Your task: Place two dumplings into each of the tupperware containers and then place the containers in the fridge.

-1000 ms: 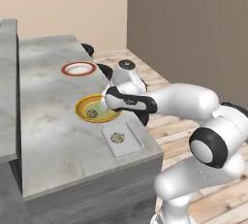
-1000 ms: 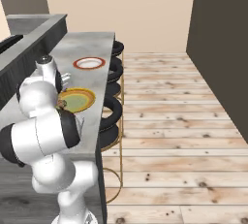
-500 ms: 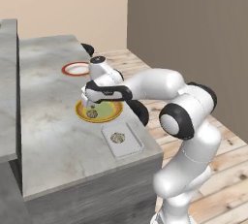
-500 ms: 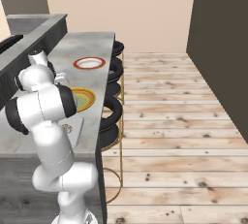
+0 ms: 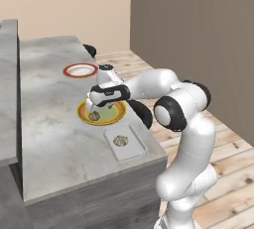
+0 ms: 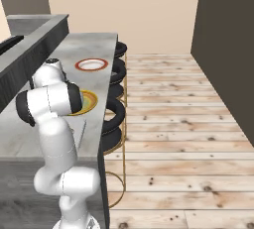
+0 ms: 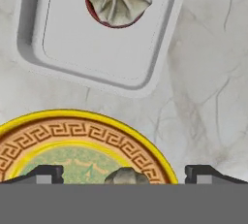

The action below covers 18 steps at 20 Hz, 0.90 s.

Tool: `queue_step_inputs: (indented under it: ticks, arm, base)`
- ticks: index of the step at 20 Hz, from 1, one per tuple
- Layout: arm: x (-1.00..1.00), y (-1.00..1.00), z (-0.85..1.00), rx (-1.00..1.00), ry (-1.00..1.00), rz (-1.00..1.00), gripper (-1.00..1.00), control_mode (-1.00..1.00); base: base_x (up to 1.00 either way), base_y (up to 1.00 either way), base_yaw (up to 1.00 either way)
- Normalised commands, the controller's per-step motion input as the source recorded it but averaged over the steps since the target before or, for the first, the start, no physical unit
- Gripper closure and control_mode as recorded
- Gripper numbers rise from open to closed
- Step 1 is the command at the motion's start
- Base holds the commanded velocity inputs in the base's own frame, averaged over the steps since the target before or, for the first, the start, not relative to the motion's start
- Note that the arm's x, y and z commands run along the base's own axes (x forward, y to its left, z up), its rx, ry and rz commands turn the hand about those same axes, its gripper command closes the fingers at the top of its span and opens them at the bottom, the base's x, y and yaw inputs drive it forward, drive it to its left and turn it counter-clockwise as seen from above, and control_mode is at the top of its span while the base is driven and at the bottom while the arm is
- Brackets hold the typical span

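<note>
Bare worktop at 9 o'clock of yellow-rimmed plate; tupperware container near at 6, red-rimmed plate at 12.

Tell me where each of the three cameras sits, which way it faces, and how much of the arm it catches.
Left base view: behind-left, facing the grey marble counter; the white arm reaches to the yellow-rimmed green round plate.
Right base view: behind-right, along the counter and wooden floor; arm at left.
Hand view: looking down; open gripper over a mottled dumpling.
Shared: the pale grey rectangular tupperware container, in the left base and hand views.
</note>
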Motion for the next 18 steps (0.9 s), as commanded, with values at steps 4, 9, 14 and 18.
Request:
queue_step_inputs:
  ticks: [4,9,14,18]
  arm:
    - [0.34,0.12,-0.26,0.00,0.00,0.00,-1.00,-1.00]
    - [0.32,0.32,-0.24,0.00,0.00,0.00,-1.00,-1.00]
    - [0.48,0.16,-0.27,0.00,0.00,0.00,-1.00,-1.00]
    - [0.31,0.09,-0.28,0.00,0.00,0.00,-1.00,-1.00]
  base:
    - [0.00,0.00,0.00]
    - [0.00,0.00,0.00]
    - [0.00,0.00,0.00]
    - [0.00,0.00,0.00]
